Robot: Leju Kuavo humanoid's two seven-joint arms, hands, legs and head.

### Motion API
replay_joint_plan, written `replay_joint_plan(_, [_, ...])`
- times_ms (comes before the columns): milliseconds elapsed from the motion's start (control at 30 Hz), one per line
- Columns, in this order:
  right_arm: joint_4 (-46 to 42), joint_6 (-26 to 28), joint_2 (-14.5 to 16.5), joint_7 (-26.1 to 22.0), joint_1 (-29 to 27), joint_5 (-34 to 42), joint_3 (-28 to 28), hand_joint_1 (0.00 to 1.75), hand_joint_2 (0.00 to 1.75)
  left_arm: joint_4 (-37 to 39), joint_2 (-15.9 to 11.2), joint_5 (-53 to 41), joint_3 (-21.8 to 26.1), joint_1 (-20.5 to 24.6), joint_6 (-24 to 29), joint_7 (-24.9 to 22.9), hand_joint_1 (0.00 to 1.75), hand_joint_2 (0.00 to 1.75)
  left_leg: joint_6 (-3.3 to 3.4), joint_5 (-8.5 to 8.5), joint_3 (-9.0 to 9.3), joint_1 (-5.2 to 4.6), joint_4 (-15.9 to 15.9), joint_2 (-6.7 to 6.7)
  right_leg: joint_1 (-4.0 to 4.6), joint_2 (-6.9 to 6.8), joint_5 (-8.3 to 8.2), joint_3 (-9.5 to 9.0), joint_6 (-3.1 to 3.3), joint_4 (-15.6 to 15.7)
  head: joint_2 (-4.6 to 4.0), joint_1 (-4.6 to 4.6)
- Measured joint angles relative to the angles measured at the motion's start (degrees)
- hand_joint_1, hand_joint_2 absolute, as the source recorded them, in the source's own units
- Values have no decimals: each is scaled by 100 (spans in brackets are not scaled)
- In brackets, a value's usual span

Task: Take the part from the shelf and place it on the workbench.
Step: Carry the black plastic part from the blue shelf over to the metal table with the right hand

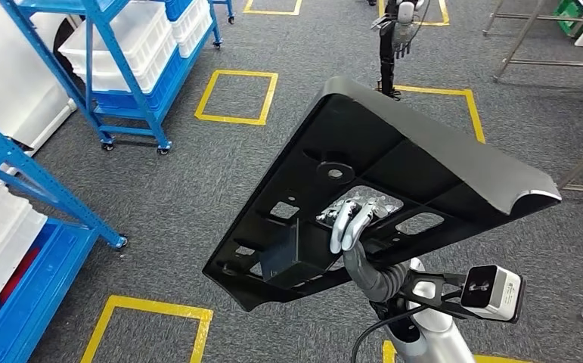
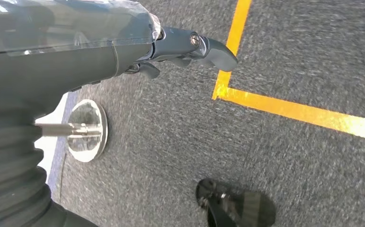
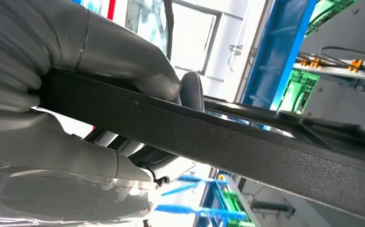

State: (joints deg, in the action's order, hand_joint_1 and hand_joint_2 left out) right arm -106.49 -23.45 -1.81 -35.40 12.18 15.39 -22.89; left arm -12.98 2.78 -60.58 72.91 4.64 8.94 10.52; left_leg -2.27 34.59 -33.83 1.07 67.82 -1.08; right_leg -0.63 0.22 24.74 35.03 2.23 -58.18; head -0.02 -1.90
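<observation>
A large black plastic panel (image 1: 394, 151), roughly four-sided with cut-outs and a boxy lug on its underside, is held up tilted over the grey carpet in the head view. My right hand (image 1: 346, 227) grips it from below near its middle, fingers through a cut-out. In the right wrist view the panel's edge (image 3: 227, 137) runs across, clamped between my right hand's (image 3: 119, 66) thumb and fingers. My left hand (image 2: 185, 47) hangs over the carpet with its fingers curled and nothing in them.
Blue shelving racks (image 1: 114, 53) with white bins (image 1: 133, 38) stand at the left, another blue rack (image 1: 16, 174) nearer. Yellow floor squares (image 1: 237, 96) mark the carpet. A dark stand (image 1: 386, 53) is ahead; metal frame legs (image 1: 530, 45) sit at the far right.
</observation>
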Motion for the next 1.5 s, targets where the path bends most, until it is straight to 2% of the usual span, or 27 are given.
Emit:
replay_joint_plan(67, [36,33,4,-3,10,0,-34,173,175,0,1,-3,0,-25,-2,13,0,175,11,172,-366,-2,649,69,30,170,2,-5,18,-3,0,0])
replay_joint_plan(100, [50,45,4,-6,10,1,-42,173,175,0,2,-5,0,-30,-6,20,0,175,30,76,-416,-3,662,80,44,259,2,-12,21,-6,0,0])
replay_joint_plan(167, [64,65,4,-14,13,2,-49,173,175,0,2,-9,0,-31,-15,28,0,175,97,-395,-202,-12,16,202,57,424,4,-36,20,-11,0,0])
replay_joint_plan(233, [73,91,4,-24,28,2,-56,173,175,-1,-6,-11,-1,-31,-22,33,0,175,163,-751,88,-23,-750,465,65,570,4,-35,-7,-26,0,0])
replay_joint_plan(267, [78,105,4,-31,34,3,-61,173,175,-1,-11,-13,-1,-31,-24,37,0,175,182,-808,162,-34,-946,552,57,636,0,-20,-35,-28,0,0])
replay_joint_plan(333, [88,132,4,-43,40,4,-66,173,175,-2,-18,-15,0,-17,-32,43,0,175,205,-808,205,-54,-1044,507,30,772,-25,14,-117,-14,0,0])
replay_joint_plan(367, [89,141,3,-50,40,5,-67,173,175,-2,-20,-17,0,-4,-39,45,0,175,232,-832,227,-50,-1078,440,22,769,-25,23,-150,-21,0,0])
replay_joint_plan(400, [90,148,3,-56,44,7,-67,173,175,-2,-21,-21,0,8,-46,48,0,175,266,-859,252,-45,-1123,372,31,659,20,54,-178,-82,0,1])
replay_joint_plan(433, [90,154,2,-62,53,9,-68,173,175,-2,-22,-24,0,14,-53,51,0,175,299,-886,272,-41,-1167,294,42,489,135,136,-201,-254,0,1])
replay_joint_plan(500, [91,167,1,-69,59,16,-71,173,175,-2,-22,-29,0,-1,-63,57,0,175,341,-900,285,-53,-1203,135,45,127,512,469,-239,-933,0,1])
replay_joint_plan(567, [93,179,-4,-70,35,20,-73,173,175,-2,-22,-28,0,-23,-69,58,0,175,345,-888,280,-63,-1199,-33,7,37,745,797,-286,-1575,0,1])
replay_joint_plan(600, [94,183,-8,-71,21,20,-73,173,175,-2,-23,-27,0,-25,-70,58,0,175,339,-879,280,-62,-1196,-110,-14,18,703,822,-308,-1620,0,1])
replay_joint_plan(667, [95,185,-12,-71,7,20,-73,173,175,-2,-23,-21,0,-15,-71,60,0,175,309,-848,292,-58,-1174,-248,-50,-89,372,514,-337,-1050,0,1])
replay_joint_plan(733, [95,184,-14,-71,9,20,-74,173,175,-3,-25,-13,0,-9,-72,61,0,175,248,-791,305,-75,-1128,-352,-38,-310,126,107,-301,-305,0,1])
replay_joint_plan(767, [95,184,-14,-71,11,20,-74,173,175,-4,-27,-10,0,-7,-70,61,0,175,212,-763,315,-86,-1109,-395,-22,-372,88,1,-268,-107,0,1])
replay_joint_plan(867, [95,184,-16,-73,16,21,-75,173,175,-4,-21,-9,0,10,-68,61,0,175,105,-706,362,-77,-1093,-504,7,-241,88,-24,-155,-34,0,0])
replay_joint_plan(933, [95,179,-13,-73,36,21,-78,173,175,-4,-11,-9,0,22,-69,62,0,175,48,-543,305,-39,-892,-320,-4,-126,62,-42,-77,1,0,1])
replay_joint_plan(1000, [95,172,-4,-72,59,21,-86,173,175,-4,-8,-8,1,13,-69,63,0,175,24,-174,13,-18,-233,-31,-4,-11,49,-49,-23,14,0,1])
replay_joint_plan(1033, [95,168,1,-69,64,21,-92,173,175,-4,-8,-8,1,1,-68,62,0,175,20,2,-188,-15,180,32,7,56,49,-47,-9,11,0,0])
replay_joint_plan(1067, [96,161,4,-67,64,21,-98,173,175,-4,-8,-7,2,-10,-68,62,0,175,19,100,-355,-15,501,60,17,132,49,-47,-3,8,0,0])
replay_joint_plan(1100, [96,153,5,-65,63,21,-103,173,175,-4,-7,-7,3,-16,-68,62,0,175,25,77,-435,-15,621,70,25,210,49,-50,-1,4,0,0])
replay_joint_plan(1167, [97,140,10,-58,64,22,-109,173,175,-4,-5,-7,4,-20,-65,63,0,175,56,-282,-279,-14,183,117,31,367,53,-65,-7,-8,0,0])
replay_joint_plan(1233, [97,138,21,-53,66,22,-113,173,175,-4,-11,-7,7,-20,-56,65,0,175,94,-662,55,-7,-629,380,27,506,56,-66,-35,-25,0,0])
replay_joint_plan(1300, [97,137,29,-52,64,21,-114,173,175,-4,-21,-7,13,-23,-39,68,0,175,129,-768,211,-17,-1001,562,11,629,40,-32,-105,-28,0,0])
replay_joint_plan(1367, [96,136,31,-56,60,20,-115,173,175,-5,-30,-7,19,-19,-19,74,0,175,189,-790,230,-26,-1043,464,-6,748,6,-5,-193,-4,0,1])
replay_joint_plan(1433, [93,136,30,-68,56,15,-115,173,175,-7,-33,-5,20,-7,-5,93,0,175,272,-845,261,-15,-1128,323,9,583,97,64,-246,-127,0,2])
replay_joint_plan(1500, [90,135,30,-77,51,7,-119,173,175,-7,-33,-2,26,-14,-1,117,0,175,330,-873,278,-29,-1181,166,29,218,431,332,-264,-684,0,3])
